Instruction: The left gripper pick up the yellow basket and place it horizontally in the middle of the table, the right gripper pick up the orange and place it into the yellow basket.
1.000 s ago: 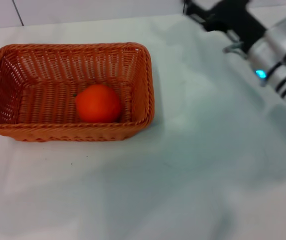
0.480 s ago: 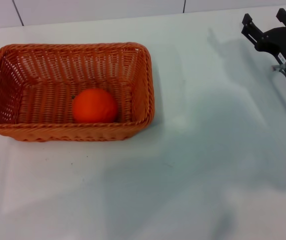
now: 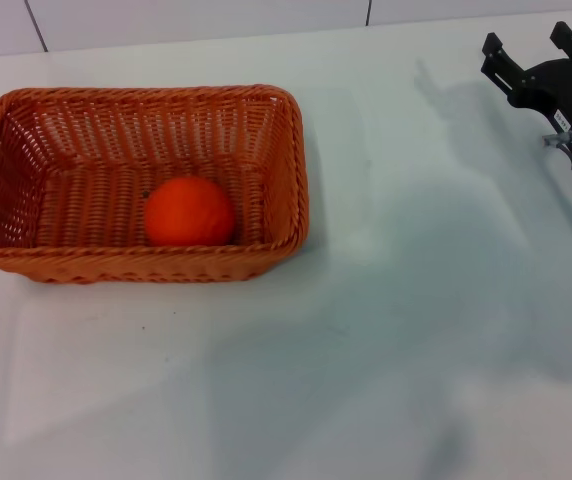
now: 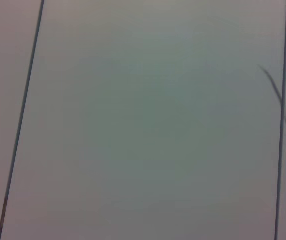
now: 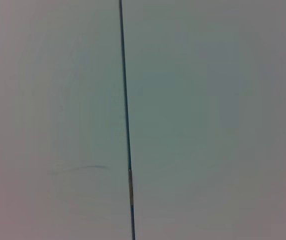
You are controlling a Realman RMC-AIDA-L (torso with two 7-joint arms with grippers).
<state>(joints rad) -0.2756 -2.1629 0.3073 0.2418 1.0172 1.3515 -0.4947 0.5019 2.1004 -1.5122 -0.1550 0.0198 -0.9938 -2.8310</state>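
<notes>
The right gripper (image 3: pixel 534 42) hangs at the far right edge of the head view, its two black fingers spread apart and holding nothing, raised above the table (image 3: pixel 396 330) near its far edge; a small blue light glows on the silver-white arm just behind the claw, and the arm's shadow falls across the white surface beneath and in front of it. The orange (image 3: pixel 189 211) lies inside the yellow basket (image 3: pixel 291 190), resting on the woven floor toward the near wall and a little right of the basket's centre, with a small dark nub showing at its left side. The basket sits flat on the table at the left of the head view, its long sides running left to right, its braided rim and sloping walls fully visible; basket and gripper are well apart, with bare tabletop between them. The left gripper does not appear in any view; both wrist cameras show only pale flat panels crossed by thin dark seams, with none of the task's things in sight.
</notes>
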